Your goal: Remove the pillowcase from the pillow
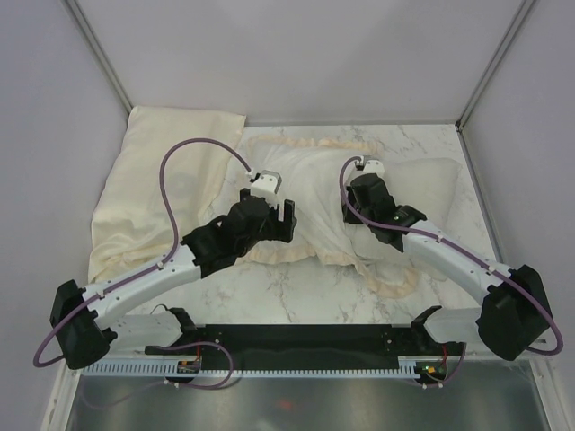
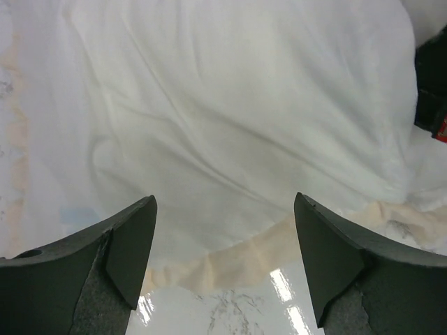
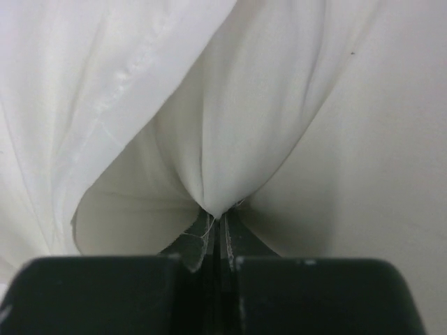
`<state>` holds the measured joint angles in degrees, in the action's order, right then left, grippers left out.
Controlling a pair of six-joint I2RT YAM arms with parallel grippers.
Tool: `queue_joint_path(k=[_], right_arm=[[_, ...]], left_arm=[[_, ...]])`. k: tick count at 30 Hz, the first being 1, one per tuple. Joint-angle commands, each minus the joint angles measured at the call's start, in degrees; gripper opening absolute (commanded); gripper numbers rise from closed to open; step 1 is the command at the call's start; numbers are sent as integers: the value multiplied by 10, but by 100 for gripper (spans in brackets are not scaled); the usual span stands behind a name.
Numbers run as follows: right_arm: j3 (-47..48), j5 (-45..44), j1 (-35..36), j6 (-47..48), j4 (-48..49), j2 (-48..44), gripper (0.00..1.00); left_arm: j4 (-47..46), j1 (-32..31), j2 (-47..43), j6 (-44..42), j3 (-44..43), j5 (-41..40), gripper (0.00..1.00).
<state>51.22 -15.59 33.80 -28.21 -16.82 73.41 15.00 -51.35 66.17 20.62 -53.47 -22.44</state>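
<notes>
The pillowcase [image 1: 310, 193] lies in the middle of the table, whitish face up, with a cream ruffled frill [image 1: 395, 280] round it. The plump off-white pillow [image 1: 436, 189] shows at its right end. My left gripper [image 1: 274, 215] is open and hangs well above the case's near edge. In the left wrist view the gripper [image 2: 225, 199] frames the white fabric [image 2: 244, 118] and the frill [image 2: 230, 264], touching neither. My right gripper [image 1: 359, 215] is shut on a pinched fold of the pillow's off-white fabric. In the right wrist view the gripper [image 3: 216, 218] holds that fold [image 3: 230, 153], which is drawn taut.
A flat pale-yellow cloth [image 1: 157, 193] without a frill covers the back left of the marble table [image 1: 296, 292]. Grey walls close in the back and both sides. The right arm's black body [image 2: 429, 84] shows at the right edge of the left wrist view.
</notes>
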Motion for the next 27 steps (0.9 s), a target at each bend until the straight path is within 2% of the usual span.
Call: queue_joint_path(k=[1,6,11,17,19,20,21,23,24,26,27], right_arm=[[37,-10,3,-2,8,31,0],[73,-8,2,-3,9,34,0],[71,22,3,-12,13,17,0],[33,45,2,-29,28,-12,0],[28,50,1,-28,27,-26,0],[23,50,2,-28,28,-30,0],[20,48,2,-28,26,-39,0],[13,44,2,-27,24,-46,0],[9,42,2,-27,23,-54,0],[3,40,2,-24,16,-57,0],[2,39,2,-23,13,-64,0]], left_arm=[[31,-23,-6,59,26,-6,86],[28,-38,25,93,44,20,86],[4,-42,77,104,34,21,88],[-18,-43,163,102,7,-23,91],[-20,-42,184,98,-2,-38,79],[-22,-42,187,95,-4,-45,67],[-24,-42,189,92,-4,-58,45],[-27,-41,189,85,-3,-72,30],[-25,-41,187,79,-3,-85,16],[-25,-38,178,72,-1,-96,3],[-25,-32,172,68,4,-104,2]])
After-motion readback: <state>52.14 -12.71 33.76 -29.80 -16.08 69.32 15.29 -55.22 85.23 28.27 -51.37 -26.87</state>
